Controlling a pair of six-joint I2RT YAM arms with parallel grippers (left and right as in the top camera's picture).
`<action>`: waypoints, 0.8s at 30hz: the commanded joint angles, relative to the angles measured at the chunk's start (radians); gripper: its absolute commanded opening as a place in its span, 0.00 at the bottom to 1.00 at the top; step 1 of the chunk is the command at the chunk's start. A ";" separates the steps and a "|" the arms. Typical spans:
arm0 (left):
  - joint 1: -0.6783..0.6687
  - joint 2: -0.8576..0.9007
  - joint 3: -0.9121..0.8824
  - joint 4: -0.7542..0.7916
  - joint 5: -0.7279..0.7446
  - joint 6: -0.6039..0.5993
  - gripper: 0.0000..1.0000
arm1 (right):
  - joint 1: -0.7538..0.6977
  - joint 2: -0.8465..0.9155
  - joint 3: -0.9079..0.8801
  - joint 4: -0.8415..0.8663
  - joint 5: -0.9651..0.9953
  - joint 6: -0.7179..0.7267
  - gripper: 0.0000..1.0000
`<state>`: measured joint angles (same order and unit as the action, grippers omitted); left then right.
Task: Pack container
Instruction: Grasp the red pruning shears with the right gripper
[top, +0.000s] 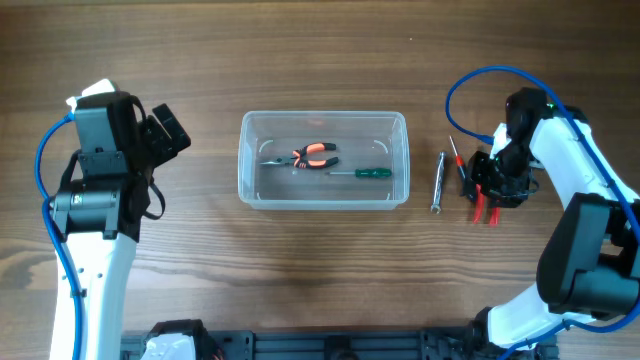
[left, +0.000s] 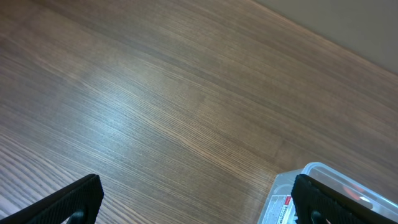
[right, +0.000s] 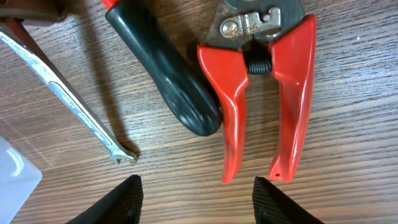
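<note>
The clear plastic container stands mid-table; its corner shows in the left wrist view. Inside lie orange-handled pliers and a green-handled screwdriver. To its right on the table lie a silver wrench, a black-handled screwdriver and red-handled cutters. The right wrist view shows the wrench, the black handle and the red cutters just ahead of my right gripper. My right gripper is open over these tools, holding nothing. My left gripper is open and empty, left of the container.
The left arm stands at the table's left side. A blue cable loops above the right arm. Bare wooden tabletop surrounds the container in front and behind.
</note>
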<state>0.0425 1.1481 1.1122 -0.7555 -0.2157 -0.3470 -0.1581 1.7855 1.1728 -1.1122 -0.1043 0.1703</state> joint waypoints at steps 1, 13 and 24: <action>0.005 0.002 0.010 0.003 0.002 -0.009 1.00 | 0.001 -0.008 -0.034 0.025 0.039 0.015 0.62; 0.005 0.002 0.010 0.002 0.002 -0.009 1.00 | 0.000 -0.008 -0.220 0.229 0.052 0.071 0.54; 0.005 0.002 0.010 0.002 0.002 -0.009 1.00 | 0.000 -0.008 -0.220 0.284 0.060 0.095 0.04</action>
<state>0.0425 1.1481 1.1122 -0.7555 -0.2157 -0.3470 -0.1581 1.7687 0.9680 -0.8501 -0.0483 0.2642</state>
